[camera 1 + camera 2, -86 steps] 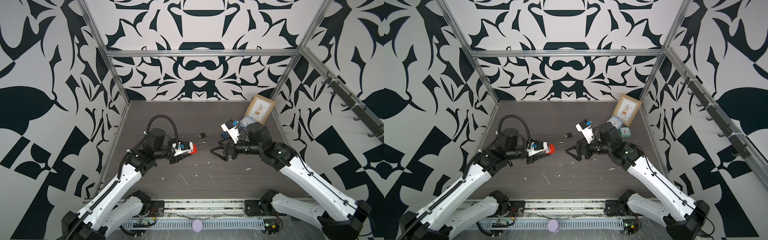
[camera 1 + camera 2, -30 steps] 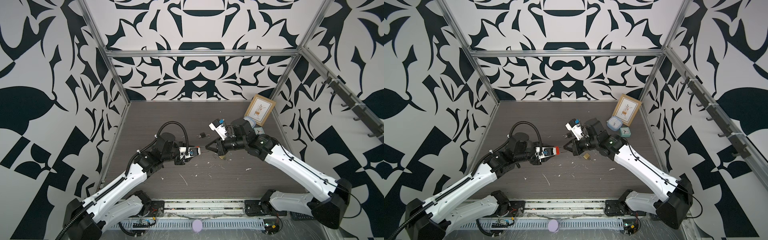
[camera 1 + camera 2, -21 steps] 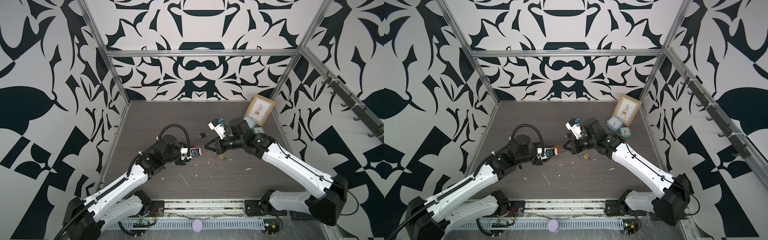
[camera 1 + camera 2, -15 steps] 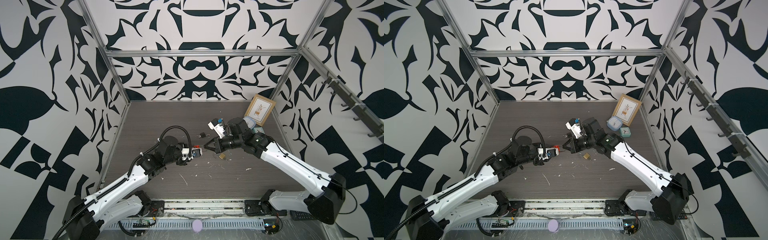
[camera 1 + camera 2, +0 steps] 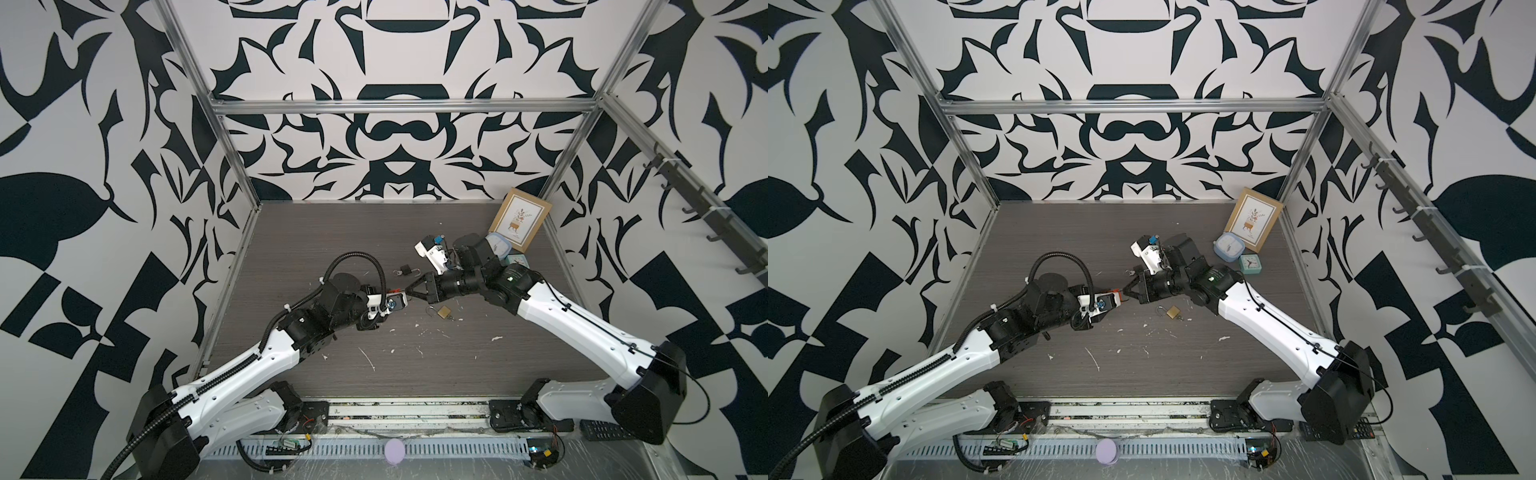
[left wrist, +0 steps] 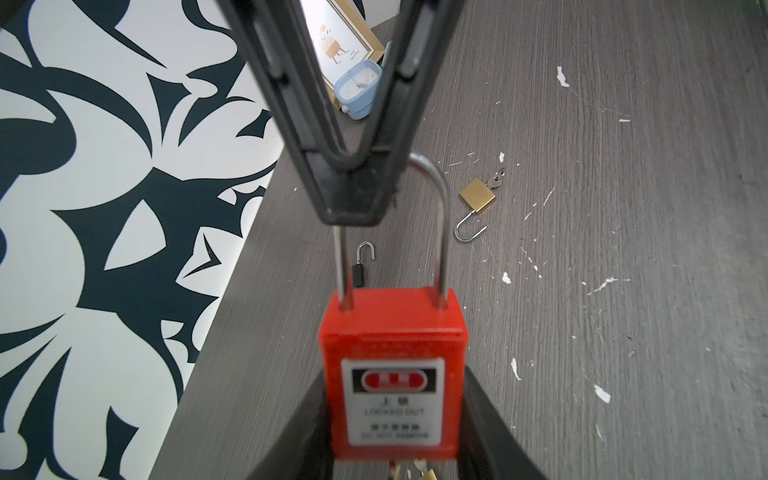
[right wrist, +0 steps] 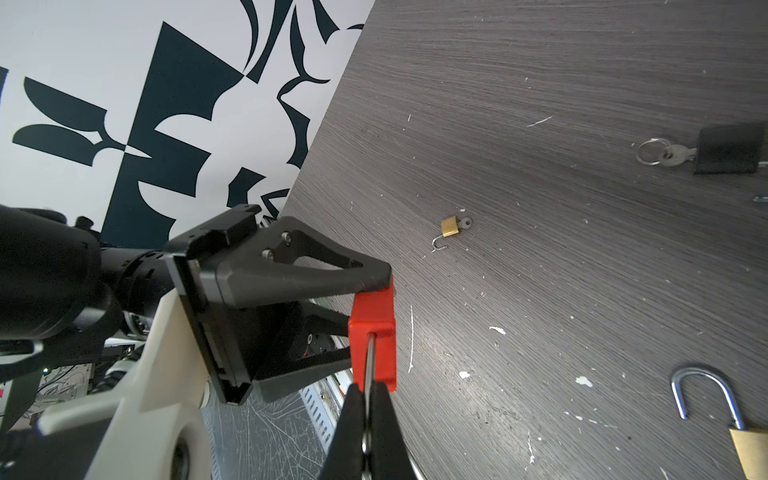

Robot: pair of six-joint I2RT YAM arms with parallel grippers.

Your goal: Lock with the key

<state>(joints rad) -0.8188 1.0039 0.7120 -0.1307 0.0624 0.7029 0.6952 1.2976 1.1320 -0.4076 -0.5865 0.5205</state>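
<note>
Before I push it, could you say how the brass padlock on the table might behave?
The brass padlock likely slides, not rolls: it lies flat. Its open shackle may pivot loosely. Probably heavy for its size, being metal.

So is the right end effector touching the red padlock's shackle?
Touching. The left wrist view shows the right end effector shut on the top of the shackle of the padlock; the right wrist view shows the shackle pinched between its tips.

Framed picture [image 5: 1253, 218], blue clock [image 5: 1228, 246], teal clock [image 5: 1250, 264] together by wall
</note>
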